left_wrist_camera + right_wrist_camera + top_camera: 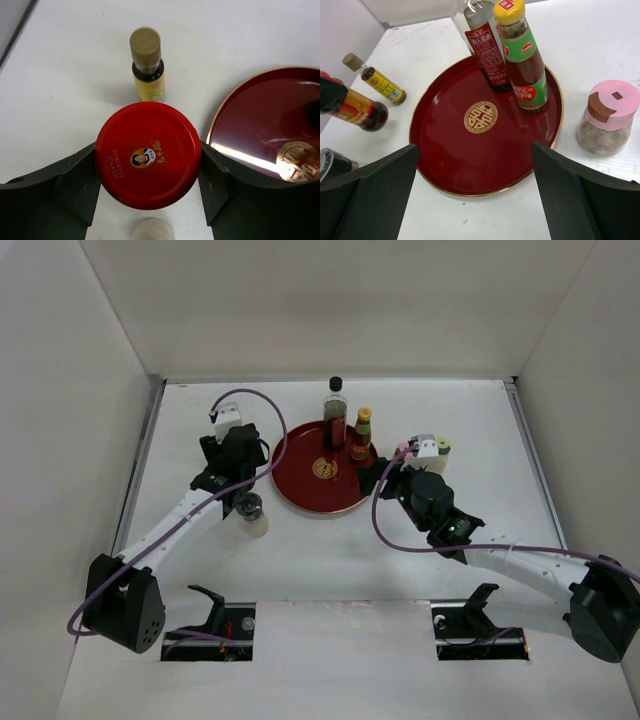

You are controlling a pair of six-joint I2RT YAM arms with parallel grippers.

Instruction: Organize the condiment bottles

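Note:
My left gripper (148,167) is shut on the red-lidded jar (148,152), its fingers (80,185) pressed to both sides of the lid, left of the tray. The jar also shows in the right wrist view (357,109). A small tan-capped sauce bottle (146,65) stands just beyond it. On the round dark-red tray (305,485) stand the tall clear black-capped bottle (335,410) and a yellow-capped sauce bottle (361,435). My right gripper (475,190) is open and empty over the tray's near right edge. The pink-capped shaker (610,117) stands right of the tray.
A cream shaker (440,448) stands beside the pink one. A grey-capped shaker (248,505) stands close by my left gripper (237,490). White walls enclose the table on three sides.

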